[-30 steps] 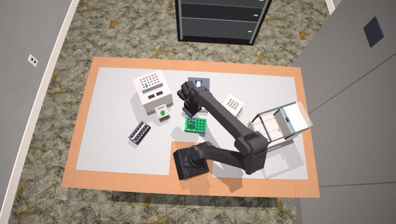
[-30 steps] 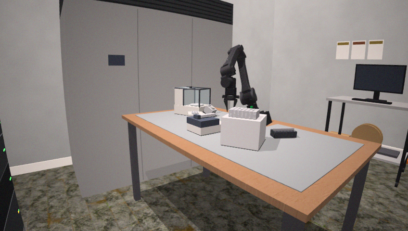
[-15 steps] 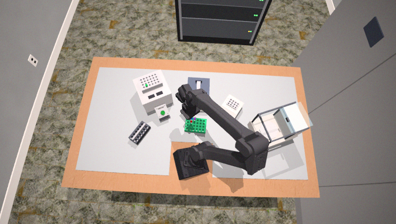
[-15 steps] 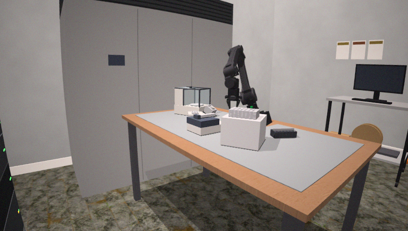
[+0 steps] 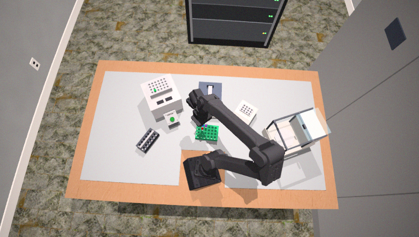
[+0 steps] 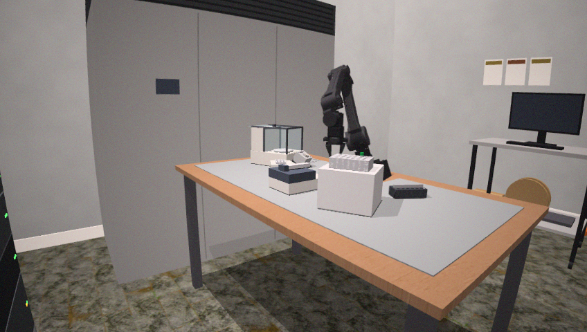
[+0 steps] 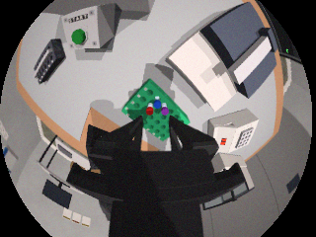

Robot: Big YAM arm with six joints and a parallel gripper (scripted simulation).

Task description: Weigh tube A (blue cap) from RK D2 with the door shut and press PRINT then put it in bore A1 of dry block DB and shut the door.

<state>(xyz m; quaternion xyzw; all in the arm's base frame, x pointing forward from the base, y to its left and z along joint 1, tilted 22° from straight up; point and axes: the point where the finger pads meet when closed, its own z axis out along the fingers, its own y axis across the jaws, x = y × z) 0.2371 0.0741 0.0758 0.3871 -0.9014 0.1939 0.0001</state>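
A black robot arm's end effector (image 5: 200,121) (image 6: 335,153) (image 7: 155,118) points down near the green rack (image 5: 216,138) (image 7: 180,116), fingers partly apart with nothing between them. Tube A (image 5: 202,125) (image 7: 157,105), blue-capped, stands in the rack, close beside a red cap (image 5: 202,128) (image 7: 149,111) and a purple cap (image 5: 206,125) (image 7: 165,111). The half-width opening is presumably meant to fit around the blue cap without catching those neighbours, which must be left ungripped. To the right, the balance (image 5: 280,136) (image 6: 269,157) has its door (image 5: 323,120) slid back, which leaves the pan reachable from above. Picking up the tube seems to come next, with weighing still to do.
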